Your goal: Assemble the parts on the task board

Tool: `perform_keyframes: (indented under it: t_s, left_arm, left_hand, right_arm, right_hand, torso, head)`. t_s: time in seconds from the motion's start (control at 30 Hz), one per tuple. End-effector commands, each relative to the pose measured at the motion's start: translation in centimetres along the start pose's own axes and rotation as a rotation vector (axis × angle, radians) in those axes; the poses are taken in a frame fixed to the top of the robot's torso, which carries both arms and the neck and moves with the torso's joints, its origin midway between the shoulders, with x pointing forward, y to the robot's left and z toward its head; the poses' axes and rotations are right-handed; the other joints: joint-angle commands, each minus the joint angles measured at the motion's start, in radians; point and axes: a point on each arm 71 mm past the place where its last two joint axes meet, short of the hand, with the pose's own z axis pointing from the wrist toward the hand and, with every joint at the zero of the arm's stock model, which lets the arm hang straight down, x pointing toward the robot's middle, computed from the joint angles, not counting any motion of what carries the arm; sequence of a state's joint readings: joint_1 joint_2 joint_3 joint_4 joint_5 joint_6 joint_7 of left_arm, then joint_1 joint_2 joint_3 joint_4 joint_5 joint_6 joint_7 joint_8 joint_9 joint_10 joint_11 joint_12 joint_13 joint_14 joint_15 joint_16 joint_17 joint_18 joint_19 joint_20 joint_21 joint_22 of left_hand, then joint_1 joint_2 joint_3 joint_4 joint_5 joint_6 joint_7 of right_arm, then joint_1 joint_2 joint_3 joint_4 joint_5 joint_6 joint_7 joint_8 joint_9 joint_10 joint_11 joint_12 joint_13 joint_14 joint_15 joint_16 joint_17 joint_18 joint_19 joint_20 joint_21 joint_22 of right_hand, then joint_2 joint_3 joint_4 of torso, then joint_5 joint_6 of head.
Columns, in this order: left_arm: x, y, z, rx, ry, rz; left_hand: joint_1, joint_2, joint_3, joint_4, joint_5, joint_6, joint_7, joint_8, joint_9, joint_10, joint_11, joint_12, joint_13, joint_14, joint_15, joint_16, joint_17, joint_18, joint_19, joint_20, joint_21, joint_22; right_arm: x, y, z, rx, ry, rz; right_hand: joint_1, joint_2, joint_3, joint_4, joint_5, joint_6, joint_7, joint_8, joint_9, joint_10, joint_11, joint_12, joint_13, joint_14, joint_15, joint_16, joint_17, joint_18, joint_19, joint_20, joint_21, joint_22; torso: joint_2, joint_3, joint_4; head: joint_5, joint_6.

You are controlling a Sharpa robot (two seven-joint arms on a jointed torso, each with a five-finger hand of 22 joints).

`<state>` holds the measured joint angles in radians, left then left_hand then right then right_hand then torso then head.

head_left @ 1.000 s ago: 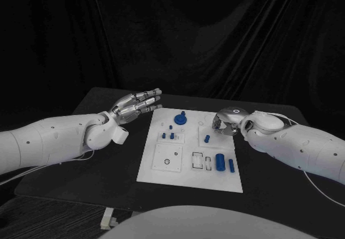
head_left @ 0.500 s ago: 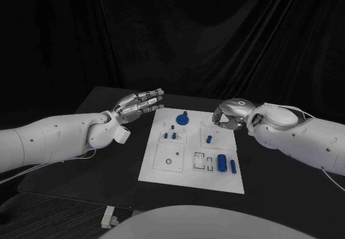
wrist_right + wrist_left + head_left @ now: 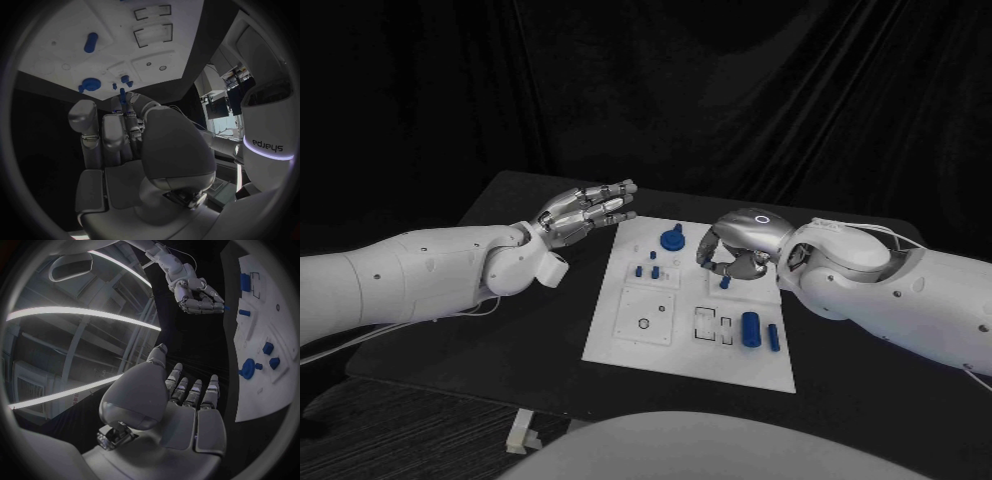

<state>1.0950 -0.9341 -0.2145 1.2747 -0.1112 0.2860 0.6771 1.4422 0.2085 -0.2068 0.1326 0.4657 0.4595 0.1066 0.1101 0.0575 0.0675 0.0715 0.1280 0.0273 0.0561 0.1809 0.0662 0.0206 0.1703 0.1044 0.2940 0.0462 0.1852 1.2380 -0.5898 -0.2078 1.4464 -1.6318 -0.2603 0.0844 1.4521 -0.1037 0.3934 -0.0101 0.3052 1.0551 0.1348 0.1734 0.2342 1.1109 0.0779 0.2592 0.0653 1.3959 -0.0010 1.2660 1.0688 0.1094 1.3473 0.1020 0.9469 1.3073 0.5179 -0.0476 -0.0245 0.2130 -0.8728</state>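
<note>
The white task board [image 3: 687,305] lies flat in the middle of the black table [image 3: 502,330], its long side running away from the robot. Over its far right part hangs the right hand [image 3: 737,245], knuckles up and fingers curled down and inward toward the board. In the right wrist view a small blue peg [image 3: 122,98] shows at the fingertips [image 3: 131,116], pinched between them, and the left wrist view shows the same curled hand with a speck of blue at its tips. The right arm [image 3: 891,285] reaches in low across the table's right edge. The left hand [image 3: 586,210] floats off the board's far left corner, just beside it and clear of it, palm turned sideways and fingers stretched out straight and slightly apart, holding nothing. Its arm [image 3: 416,275] lies along the left side of the table. On the board I count one round blue knob [image 3: 672,239] near the far edge, three little blue studs [image 3: 646,270] close together on its near side, one short blue piece [image 3: 727,282] just under the right hand, and, at the near right, one thick blue cylinder [image 3: 751,329] with one slim blue pin [image 3: 773,336] beside it. Dark outlined cut-outs [image 3: 708,324] sit just left of that cylinder.
</note>
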Motion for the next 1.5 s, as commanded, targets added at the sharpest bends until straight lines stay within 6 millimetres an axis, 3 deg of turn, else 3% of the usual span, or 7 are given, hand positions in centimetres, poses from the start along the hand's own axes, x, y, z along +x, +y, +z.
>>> perform_keyframes:
  t_s: [0.03,0.53,1.1,1.5]
  left_arm:
    - [0.1,0.0,0.1,0.018,-0.007,-0.005]
    - [0.2,-0.3,-0.3,0.038,-0.004,-0.012]
    - [0.5,-0.3,-0.3,0.036,0.013,-0.027]
    - [0.5,-0.1,-0.1,0.025,0.019,-0.029]
  left_hand:
    - [0.002,0.000,-0.001,-0.009,0.008,0.019,0.006,0.010,0.003,0.007,0.011,0.014,0.003,0.012,0.006,0.011,0.003,-0.003,0.015,0.001,0.008,0.008]
    - [-0.008,0.001,-0.005,-0.009,0.013,0.048,0.011,0.026,0.006,0.028,0.019,0.046,0.008,0.030,0.005,0.031,0.007,-0.010,0.031,0.000,0.013,0.013]
    - [-0.024,0.006,-0.012,0.006,0.012,0.050,0.011,0.030,0.005,0.029,0.019,0.049,0.007,0.028,0.001,0.030,0.005,-0.012,0.030,-0.001,0.012,0.007]
    - [-0.025,0.007,-0.012,0.007,0.013,0.046,0.011,0.029,0.004,0.028,0.019,0.047,0.007,0.026,0.001,0.029,0.005,-0.012,0.028,-0.001,0.011,0.004]
  right_arm:
    - [0.7,0.8,0.6,0.003,0.036,0.005]
    - [4.3,3.1,3.6,-0.036,0.105,0.047]
    - [5.8,3.7,4.6,-0.026,0.125,0.061]
    - [6.8,4.0,4.8,-0.020,0.134,0.074]
  right_hand:
    - [0.009,0.005,0.004,-0.007,-0.003,-0.008,0.005,-0.010,0.001,0.007,0.001,-0.011,0.001,0.025,-0.001,0.026,0.035,0.000,0.018,-0.003,0.028,0.121]
    - [0.007,0.004,0.005,-0.006,-0.020,-0.012,0.005,-0.016,0.002,0.009,0.002,-0.021,0.002,0.040,0.000,0.043,0.060,-0.003,0.028,-0.002,0.046,0.124]
    - [0.007,0.003,0.004,-0.006,-0.035,-0.011,0.005,-0.019,0.003,0.014,0.001,-0.024,0.003,0.046,0.000,0.053,0.073,-0.006,0.035,-0.002,0.063,0.128]
    - [0.006,0.003,0.003,-0.005,-0.038,-0.012,0.005,-0.021,0.003,0.015,0.001,-0.026,0.003,0.048,0.000,0.055,0.076,-0.006,0.037,-0.002,0.067,0.128]
  torso:
    - [-0.001,0.0000,-0.0008]
    - [0.002,0.0009,0.0009]
    - [0.001,0.0009,0.0008]
    - [0.001,0.0009,-0.0012]
  head:
    - [0.008,0.000]
    - [0.029,0.000]
    - [0.035,0.000]
    - [0.048,0.000]
